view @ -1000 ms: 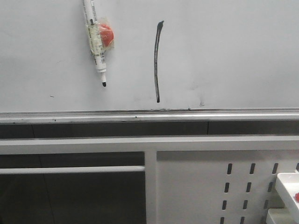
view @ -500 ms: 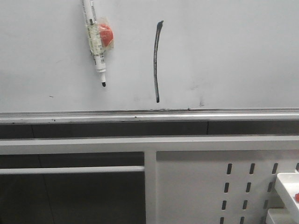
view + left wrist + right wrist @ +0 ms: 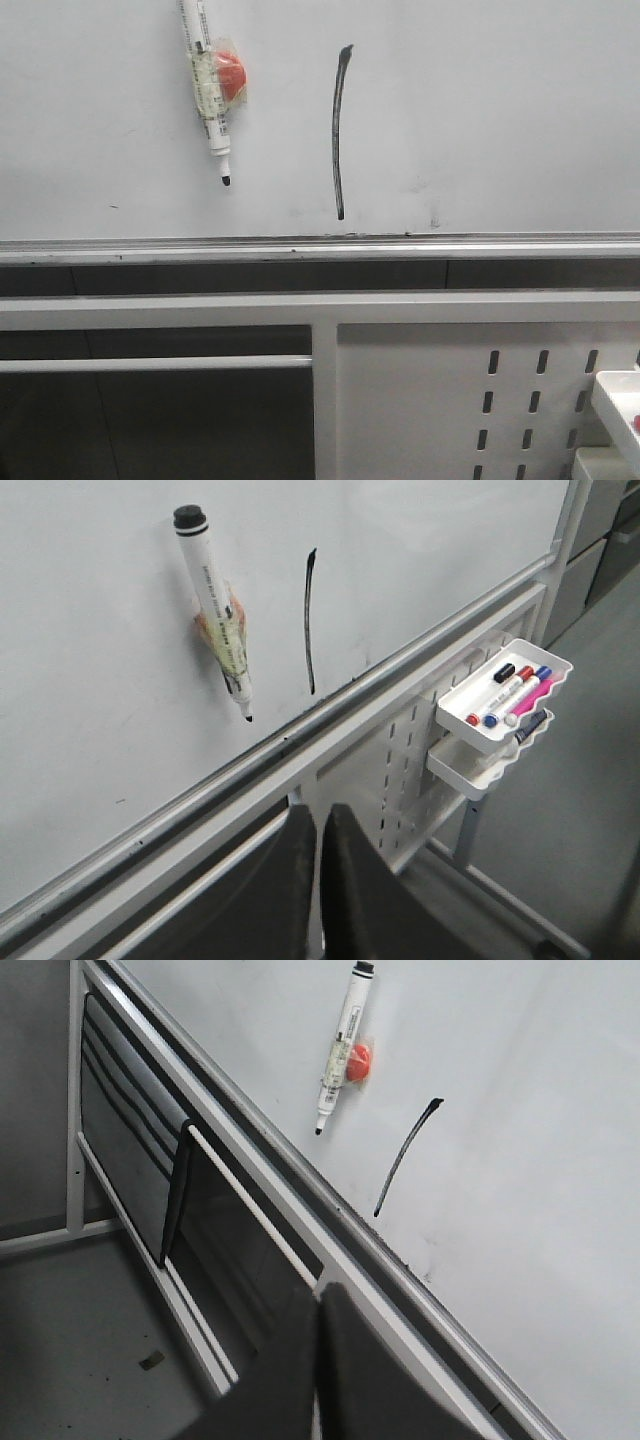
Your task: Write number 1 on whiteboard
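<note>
The number 1 (image 3: pixel 338 130) is a thin black near-vertical stroke on the whiteboard (image 3: pixel 500 120); it also shows in the left wrist view (image 3: pixel 310 620) and the right wrist view (image 3: pixel 405 1155). A white marker (image 3: pixel 207 90) with its black tip down hangs on the board by an orange-red holder (image 3: pixel 230 78), left of the stroke. It shows too in the left wrist view (image 3: pixel 213 610) and the right wrist view (image 3: pixel 340 1045). My left gripper (image 3: pixel 318 825) is shut and empty, well back from the board. My right gripper (image 3: pixel 318 1300) is shut and empty, also back from it.
A silver rail (image 3: pixel 320 248) runs along the board's lower edge. Below it stands a white perforated metal panel (image 3: pixel 470 400). Two white trays (image 3: pixel 505 685) hang on it at the right, the upper one holding several markers.
The front view has shifted very slightly; the marker and the stroke sit a few pixels further right. Nothing on the board has changed.
</note>
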